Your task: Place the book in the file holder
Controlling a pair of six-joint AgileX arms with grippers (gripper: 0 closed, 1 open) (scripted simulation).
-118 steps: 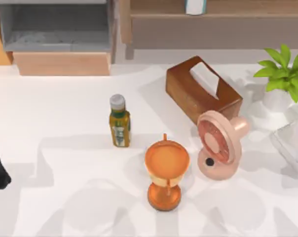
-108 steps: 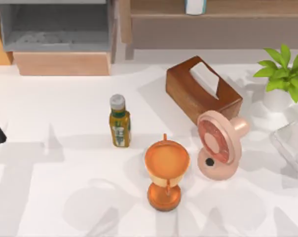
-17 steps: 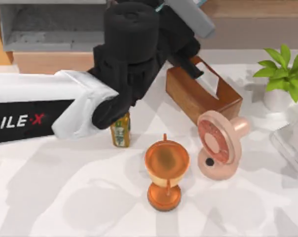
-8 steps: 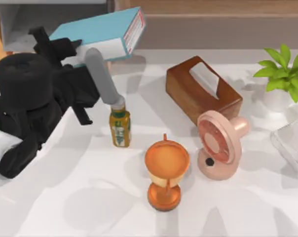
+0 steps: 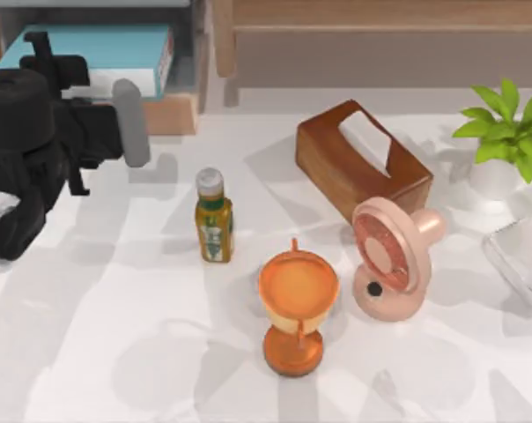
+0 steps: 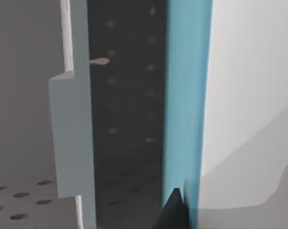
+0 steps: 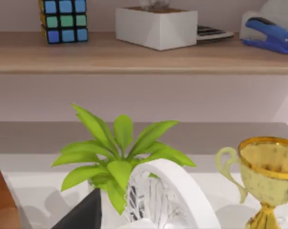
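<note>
The teal-blue book [image 5: 103, 44] with its white edge lies flat inside the grey file holder [image 5: 196, 53] at the table's back left, above the holder's pale wooden front [image 5: 169, 113]. My left gripper [image 5: 53, 55] is at the book's left end, shut on it. In the left wrist view the teal cover [image 6: 187, 95] runs alongside a black fingertip [image 6: 175, 210], with the holder's grey wall [image 6: 72, 119] beside it. My right gripper [image 7: 82, 214] stays parked off the table's right side.
A brown tissue box [image 5: 363, 159], a green bottle [image 5: 213, 216], an orange cup [image 5: 297, 304] and a pink fan [image 5: 391, 256] stand mid-table. A potted plant [image 5: 504, 132] and a clear object [image 5: 521, 260] are at the right. A wooden shelf [image 5: 380, 44] runs along the back.
My left arm has carried the book from the shelf at the back to the left and lowered it into the file holder. Half a second ago it hung tilted above the holder's front.
</note>
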